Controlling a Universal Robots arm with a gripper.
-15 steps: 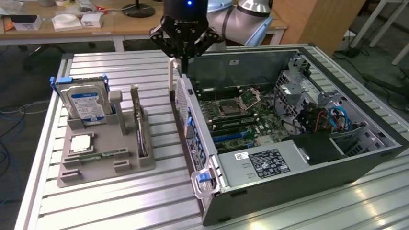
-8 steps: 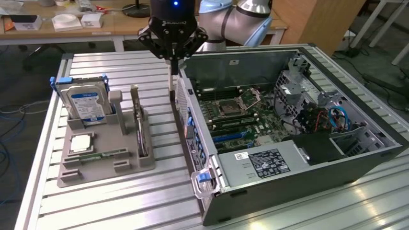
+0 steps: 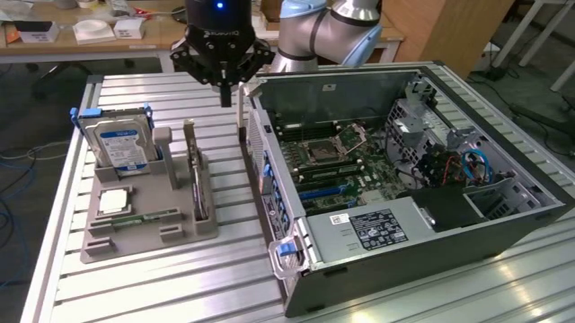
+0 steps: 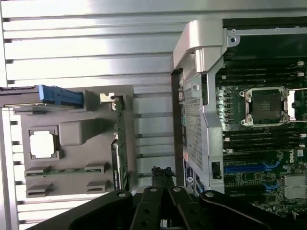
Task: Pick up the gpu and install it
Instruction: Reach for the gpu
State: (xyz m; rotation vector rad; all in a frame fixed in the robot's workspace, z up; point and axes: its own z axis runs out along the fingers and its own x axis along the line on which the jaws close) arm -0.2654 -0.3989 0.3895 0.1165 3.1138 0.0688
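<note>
Worktop [image 3: 144, 289]: ribbed aluminium slats, silvery, with bright glare near the exterior view's right corner. Grey parts holder [image 3: 134, 243] flat on the slats at the exterior view's left. Open computer case [image 3: 404, 242] on its side at the exterior view's right, motherboard [image 3: 332, 155] facing up. Narrow strip of bare slats between holder and case.

Gpu [image 3: 191, 168]: thin dark card, standing on its long edge in the slot along the holder's right side, the side nearest the case. Untouched, not yet installed.

Other parts in the same holder:
- hard drive [image 3: 121, 145] with blue-white label, upright at the far left corner;
- square processor [image 3: 114, 200], flat, nearer than the drive;
- green memory stick [image 3: 148, 217], standing on its long edge in a groove just nearer than the processor.

Gripper [image 3: 225, 101]: black, hanging over the gap between holder and case, above and beyond the far end of the gpu, well apart from the card. Fingers pressed together, nothing held between them.

Room beyond the far edge of the worktop: wooden desk [image 3: 54, 50] at the exterior view's left, loaded with white boxes [image 3: 94, 30]; wooden panel [image 3: 449, 27] at the far right; grey-blue arm segments [image 3: 310, 33] behind the case; loose cables [image 3: 23, 158] on the grey floor to the left of the worktop.
</note>
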